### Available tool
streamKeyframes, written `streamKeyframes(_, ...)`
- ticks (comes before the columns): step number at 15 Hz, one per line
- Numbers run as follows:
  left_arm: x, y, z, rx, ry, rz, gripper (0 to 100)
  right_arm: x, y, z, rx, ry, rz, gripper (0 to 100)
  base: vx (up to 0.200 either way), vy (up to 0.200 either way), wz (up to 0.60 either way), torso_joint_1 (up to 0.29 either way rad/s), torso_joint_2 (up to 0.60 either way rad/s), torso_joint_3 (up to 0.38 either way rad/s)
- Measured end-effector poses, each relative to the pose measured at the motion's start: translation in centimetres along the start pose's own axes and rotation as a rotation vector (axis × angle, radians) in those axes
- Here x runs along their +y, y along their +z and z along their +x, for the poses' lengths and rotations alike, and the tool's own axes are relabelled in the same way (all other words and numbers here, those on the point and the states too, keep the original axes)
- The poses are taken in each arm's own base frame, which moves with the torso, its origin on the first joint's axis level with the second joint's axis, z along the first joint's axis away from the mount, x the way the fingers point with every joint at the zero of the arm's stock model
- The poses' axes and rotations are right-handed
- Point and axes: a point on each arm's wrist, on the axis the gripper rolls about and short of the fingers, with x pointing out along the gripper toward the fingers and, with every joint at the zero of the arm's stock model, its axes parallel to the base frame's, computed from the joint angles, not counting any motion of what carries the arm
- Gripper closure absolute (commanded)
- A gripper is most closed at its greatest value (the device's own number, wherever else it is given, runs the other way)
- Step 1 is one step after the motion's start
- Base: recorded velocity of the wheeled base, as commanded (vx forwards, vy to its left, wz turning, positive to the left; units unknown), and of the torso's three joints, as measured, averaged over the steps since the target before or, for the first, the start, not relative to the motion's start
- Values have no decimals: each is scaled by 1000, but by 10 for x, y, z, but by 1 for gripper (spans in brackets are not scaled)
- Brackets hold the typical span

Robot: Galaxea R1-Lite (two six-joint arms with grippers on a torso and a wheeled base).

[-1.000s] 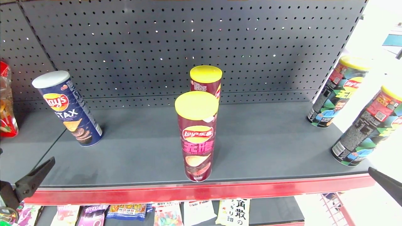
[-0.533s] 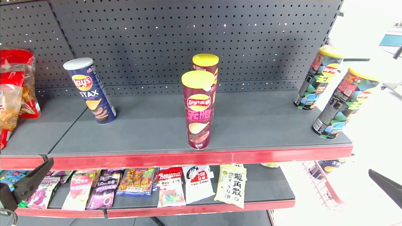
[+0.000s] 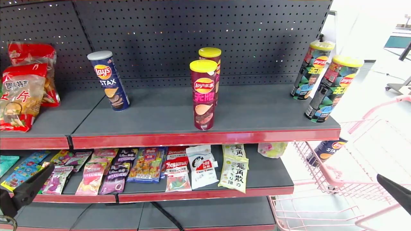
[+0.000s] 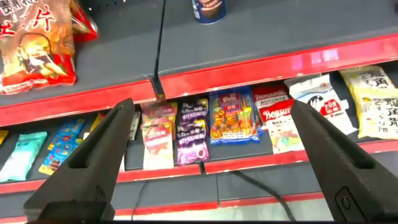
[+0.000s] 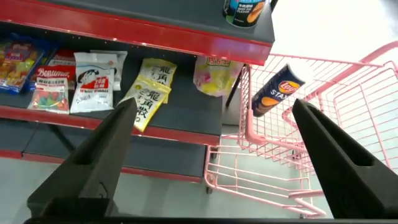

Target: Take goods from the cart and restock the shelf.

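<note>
A blue chip can (image 3: 326, 150) leans inside the pink wire cart (image 3: 324, 170) to the right of the shelf; the right wrist view shows the can (image 5: 277, 90) and cart (image 5: 273, 137) too. On the upper shelf (image 3: 257, 109) stand a blue can (image 3: 109, 80), two maroon cans (image 3: 203, 94) one behind the other, and two black-and-green cans (image 3: 332, 88) at the right end. My left gripper (image 4: 211, 106) is open and empty, low in front of the lower shelf. My right gripper (image 5: 214, 102) is open and empty, in front of the cart.
Red snack bags (image 3: 22, 93) lie at the upper shelf's left end. The lower shelf (image 3: 273, 173) holds a row of small snack packets (image 3: 144, 165). A black cable (image 3: 167, 216) runs over the bottom shelf. Bare shelf lies between the cans.
The head camera has pulled back, so the shelf looks smaller and higher. The lower shelf, bottom shelf and pink cart have come into view. Both grippers keep their place in the picture.
</note>
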Motion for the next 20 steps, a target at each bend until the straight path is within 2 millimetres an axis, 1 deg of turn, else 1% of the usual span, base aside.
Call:
streamKeyframes(16, 0, -1, -1, 1, -3, 20, 0, 1, -2, 1, 13, 6, -12, 0, 0, -200, 0, 3, 4, 2)
streamKeyframes(19, 0, -2, 0, 9, -4, 20, 0, 1, -2, 2, 15, 8, -11, 0, 0, 0, 0, 0, 0, 0)
streamKeyframes(20, 0, -2, 0, 9, -4, 21, 0, 1, -2, 2, 15, 8, -12, 0, 0, 0, -600, 2, 7, 7)
